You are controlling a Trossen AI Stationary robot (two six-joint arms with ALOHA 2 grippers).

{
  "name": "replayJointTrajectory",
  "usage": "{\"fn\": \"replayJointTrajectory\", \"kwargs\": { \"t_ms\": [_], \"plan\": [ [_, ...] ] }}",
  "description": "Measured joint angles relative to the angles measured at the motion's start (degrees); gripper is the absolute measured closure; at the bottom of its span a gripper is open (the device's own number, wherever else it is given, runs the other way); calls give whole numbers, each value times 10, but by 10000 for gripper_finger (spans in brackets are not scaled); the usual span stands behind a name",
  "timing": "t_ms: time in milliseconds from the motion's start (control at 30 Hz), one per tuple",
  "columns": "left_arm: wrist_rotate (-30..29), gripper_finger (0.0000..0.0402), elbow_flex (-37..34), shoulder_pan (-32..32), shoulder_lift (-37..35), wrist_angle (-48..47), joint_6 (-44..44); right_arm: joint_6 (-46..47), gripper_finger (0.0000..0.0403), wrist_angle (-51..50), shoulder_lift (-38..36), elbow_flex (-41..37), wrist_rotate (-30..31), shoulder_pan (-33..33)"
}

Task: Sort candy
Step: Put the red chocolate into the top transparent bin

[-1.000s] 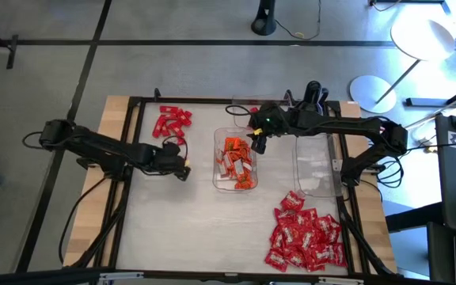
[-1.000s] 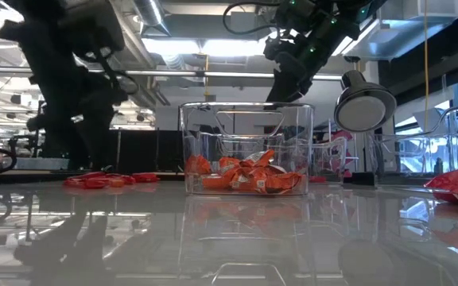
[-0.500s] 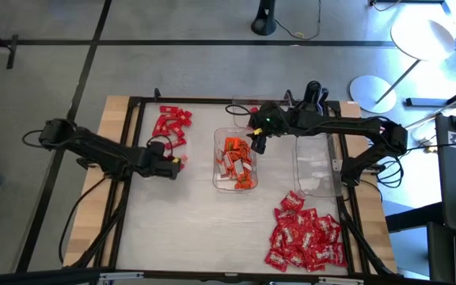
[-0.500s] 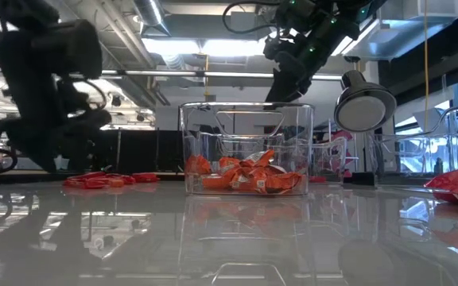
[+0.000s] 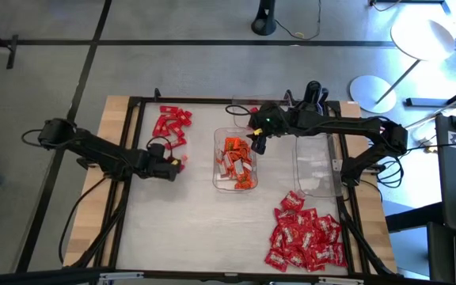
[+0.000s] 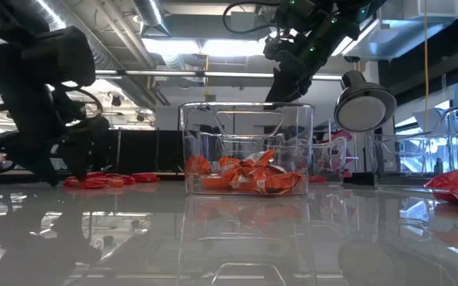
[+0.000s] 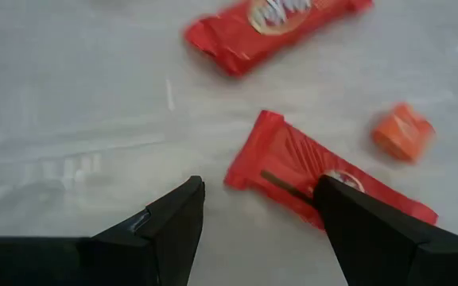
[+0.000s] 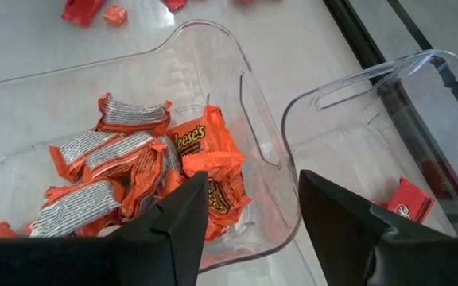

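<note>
The candy lies in groups. Plain red pieces point(image 5: 171, 123) lie at the far left, orange ones point(image 5: 235, 161) fill the middle clear tray point(image 5: 218, 184), and red ones with white marks point(image 5: 303, 237) are heaped at the near right. My left gripper point(image 5: 170, 166) is open, low over the table just near of the far-left group. A red candy point(image 7: 316, 176) and a small orange one point(image 7: 402, 132) lie flat in front of its fingers. My right gripper point(image 5: 257, 143) hangs open over the middle tray's far end, with nothing between its fingers point(image 8: 177, 216). My left gripper comes slanting down from the table's left. One fingertip point(image 7: 342, 208) stands over the red candy's near edge point(image 7: 293, 191); I cannot tell whether it touches. The candy lies flat on the table.
An empty clear tray point(image 5: 317, 170) stands right of the middle one. Another clear tray point(image 8: 372, 119) beyond it holds one red candy point(image 8: 408, 202). A black frame point(image 5: 133, 103) rims the table. Bare tabletop spreads across the near left.
My left gripper has gone toward the table's left edge and down, rolling at the wrist, and now stands low by the loose candy near the far-left group. My right gripper has kept still.
</note>
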Motion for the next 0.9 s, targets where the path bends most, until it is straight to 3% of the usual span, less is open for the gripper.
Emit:
{"fn": "replayJointTrajectory", "kwargs": {
  "t_ms": [167,333,633,900],
  "plan": [
    [49,163,19,-12,-15,11,39,0,207,2,0,0,0,0],
    [39,163,28,-12,-32,12,59,0,207,3,0,0,0,0],
    [33,163,29,-29,-28,94,11,-1,207,2,0,0,0,0],
    [41,163,30,-30,16,94,-39,-2,207,1,0,0,0,0]
  ]
}}
